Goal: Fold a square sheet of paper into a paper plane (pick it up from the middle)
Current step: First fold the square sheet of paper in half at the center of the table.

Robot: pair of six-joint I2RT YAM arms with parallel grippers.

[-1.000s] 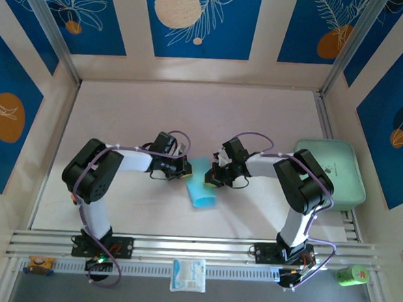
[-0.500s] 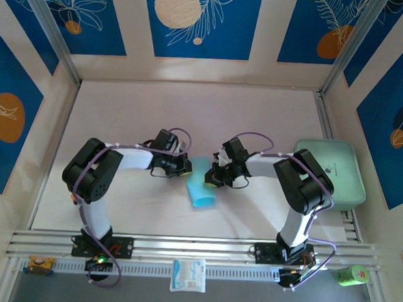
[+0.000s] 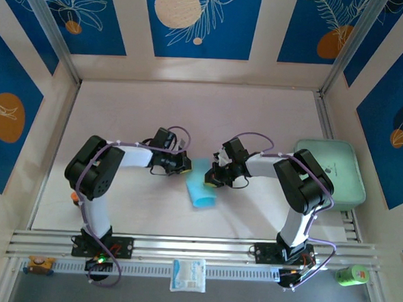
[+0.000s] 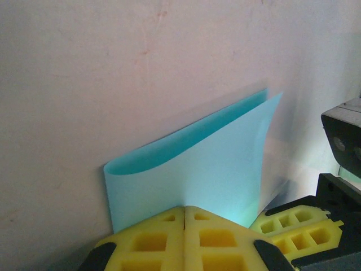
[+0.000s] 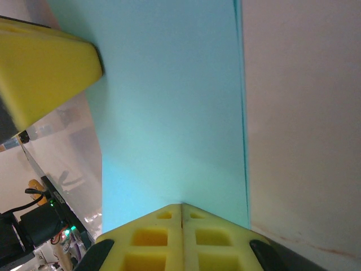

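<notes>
Currently the left tool [image 3: 185, 168] and right tool [image 3: 211, 177] are both pinching, jaws closed, the folded-over square sheet of paper [image 3: 200, 190], which is sitting between them mid-counter [image 3: 258, 117].

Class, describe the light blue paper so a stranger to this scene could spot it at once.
On the pale table, between the two black arms, the square sheet of paper is pinched by the left hand and right hand, folded over on itself. It is light blue and thin, unlike the mint-green tray at the table's right.
</notes>
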